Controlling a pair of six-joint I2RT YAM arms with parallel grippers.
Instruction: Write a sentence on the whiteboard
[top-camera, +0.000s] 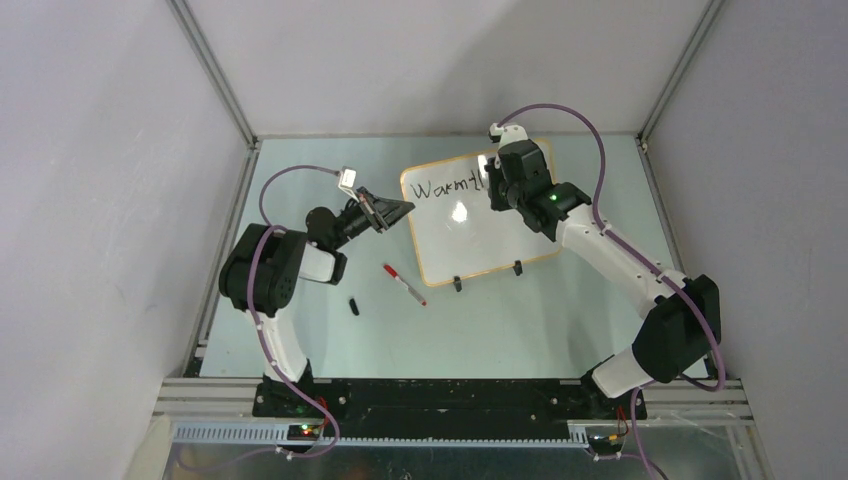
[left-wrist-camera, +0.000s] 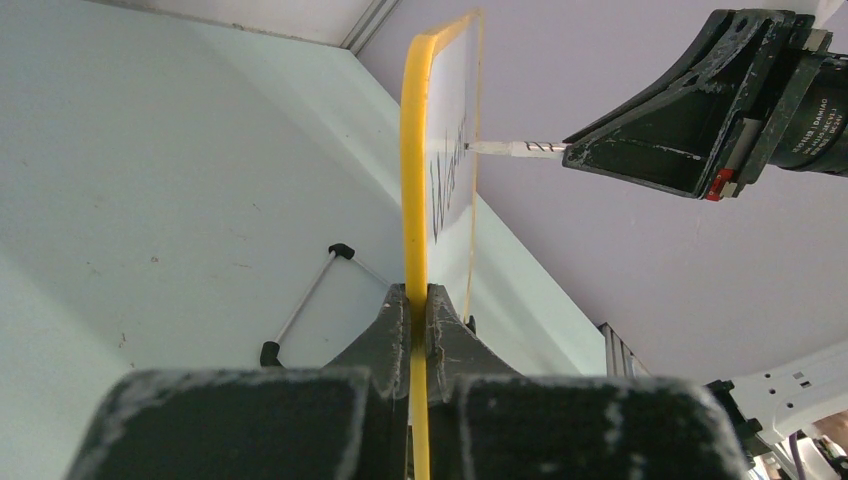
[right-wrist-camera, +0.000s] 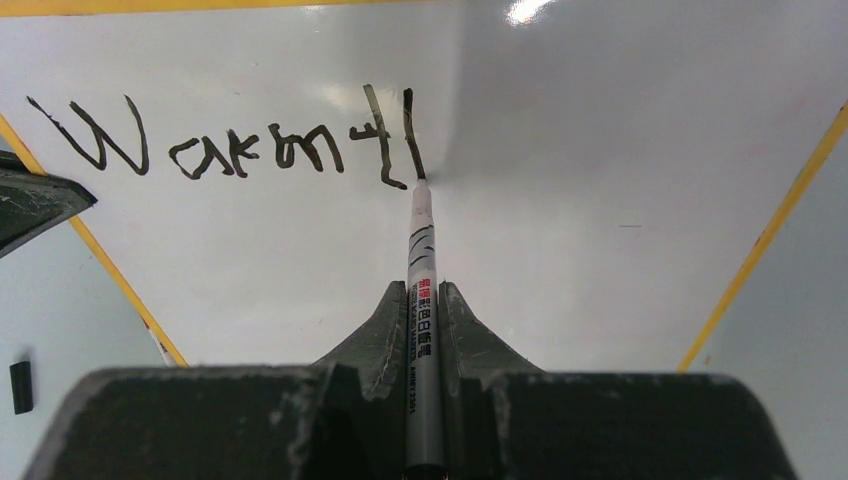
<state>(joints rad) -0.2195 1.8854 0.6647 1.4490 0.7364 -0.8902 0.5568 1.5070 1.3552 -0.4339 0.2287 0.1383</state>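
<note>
The whiteboard (top-camera: 490, 240) sits toward 12 o'clock on the counter (top-camera: 530, 320), slightly right of centre, with its two black clip feet (top-camera: 457, 284) along the 6 o'clock edge. The left fingers (left-wrist-camera: 385, 330) are clenched on the board's orange-yellow frame, gripping the 9 o'clock edge near the upper corner; the left wrist view shows the frame edge-on, pinched tight between both fingers.

The right fingers (right-wrist-camera: 380, 325) are clamped around a marker (right-wrist-camera: 421, 270), whose grey barrel runs straight out between them. Its tip touches the white surface at the foot of a fresh vertical stroke. The sentence (right-wrist-camera: 230, 145) is only begun: black letters along the 12 o'clock part of the board read "Warmt", followed by that single upright stroke. The rest of the board below the writing is blank and carries a bright glare spot.

On the counter at about 8 o'clock from the board lies a red-tipped pen (top-camera: 404, 284), loose and apart from both arms. A small black cap (top-camera: 354, 306) rests a little farther toward 8 o'clock, near the left arm.
</note>
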